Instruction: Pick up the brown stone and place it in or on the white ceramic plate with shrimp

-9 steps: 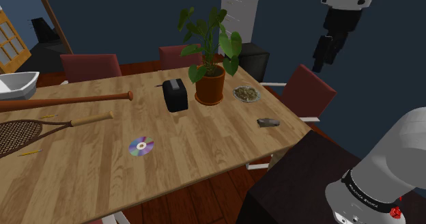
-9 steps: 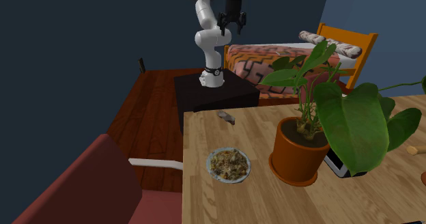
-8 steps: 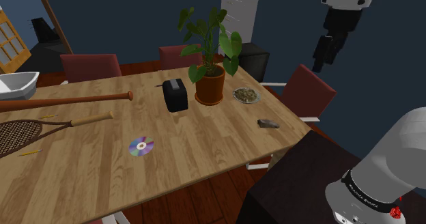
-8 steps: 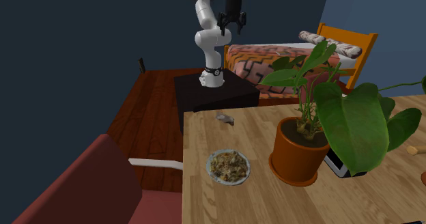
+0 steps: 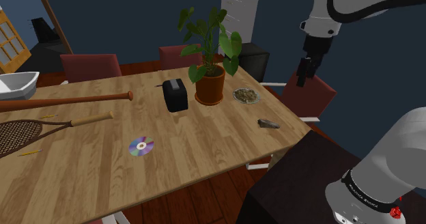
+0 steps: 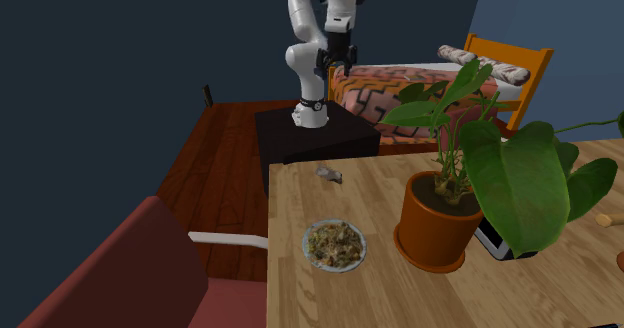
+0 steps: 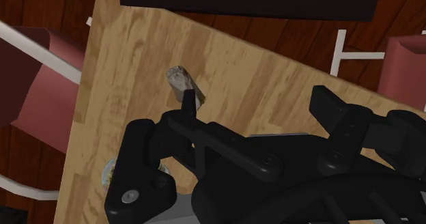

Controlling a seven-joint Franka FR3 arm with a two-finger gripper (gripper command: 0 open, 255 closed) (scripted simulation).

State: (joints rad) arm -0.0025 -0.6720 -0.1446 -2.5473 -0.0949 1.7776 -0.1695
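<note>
While the arm dips, the claw (image 5: 302,72) hangs wide and empty, lower now than a moment ago, level with a red chair (image 5: 317,96) in the shoulder view. One stone (image 5: 268,123), grey-brown, rough and lumpy, lies unmoved near the corner of the plank-wood desk (image 5: 191,161). One round plate (image 6: 306,244), heaped with crumbly food, sits just beside one terracotta pot (image 5: 210,87) of broad leaves. One shiny disc (image 5: 141,146), one wooden bat (image 5: 68,101), one racket (image 5: 27,132).

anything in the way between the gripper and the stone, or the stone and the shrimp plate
Nothing visible does. The gripper hangs in the air with nothing down to the stone; bare table lies from the stone to the plate. The potted plant stands beside the plate, off that line.
</note>
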